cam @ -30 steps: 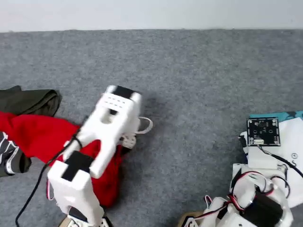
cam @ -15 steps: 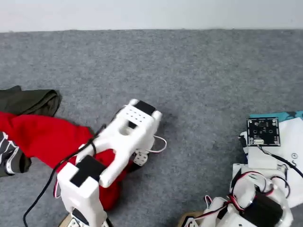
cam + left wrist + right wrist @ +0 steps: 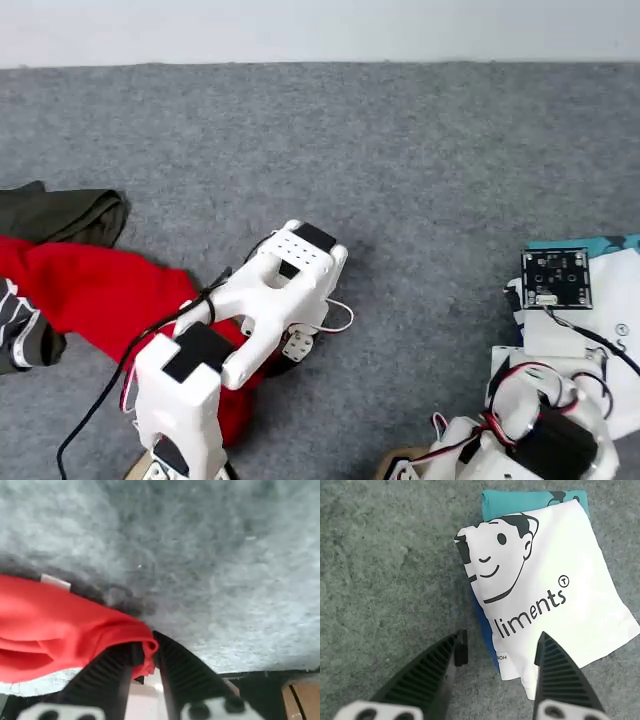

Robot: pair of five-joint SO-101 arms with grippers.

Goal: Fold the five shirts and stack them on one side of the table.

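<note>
A red shirt (image 3: pixel 95 290) lies crumpled at the table's left, running under the left arm. My left gripper (image 3: pixel 148 650) is shut on an edge of the red shirt (image 3: pixel 60 630), low over the grey felt; in the high view that arm's wrist (image 3: pixel 290 270) hides the fingers. A dark olive shirt (image 3: pixel 60 212) lies behind the red one, and a striped dark garment (image 3: pixel 22 335) sits at the left edge. My right gripper (image 3: pixel 495 662) hangs open above a folded white printed shirt (image 3: pixel 545 585) stacked on a teal one (image 3: pixel 520 500).
The grey felt table (image 3: pixel 420 150) stretches wide in the middle and back. The right arm's base (image 3: pixel 540 410) stands at the front right beside the folded stack (image 3: pixel 620 300). A pale wall runs along the far edge.
The left arm has swung right and toward the front, dragging the red shirt's edge with it. The right arm has stayed still.
</note>
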